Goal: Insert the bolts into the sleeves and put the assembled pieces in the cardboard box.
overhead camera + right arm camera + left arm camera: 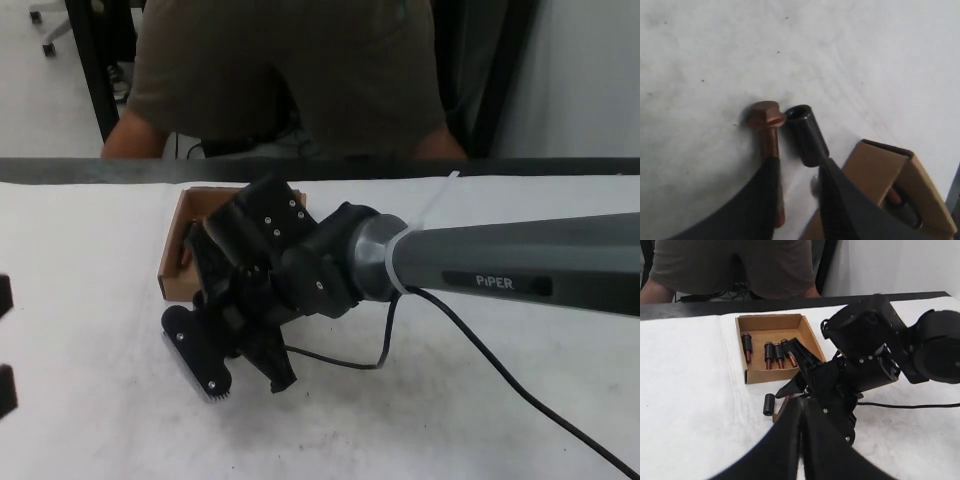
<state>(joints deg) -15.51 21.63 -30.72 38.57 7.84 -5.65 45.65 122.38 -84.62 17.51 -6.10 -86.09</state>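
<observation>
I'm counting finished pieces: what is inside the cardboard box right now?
Four assembled pieces, bolts in dark sleeves, lie inside the cardboard box. The right arm covers one corner of the box and part of the fourth piece, so anything there cannot be seen.

Right gripper (799,167): jaws apart above the white bench surface (700,60). Copper bolt (769,131) — hex head just beyond the fingertips, shank along the inner edge of one jaw. Black sleeve (806,134) lies just beside the bolt, its near end at the opposite jaw's tip. Cardboard box (880,160) sits outside that jaw — dark pieces (900,207) inside, probably assembled ones.
</observation>
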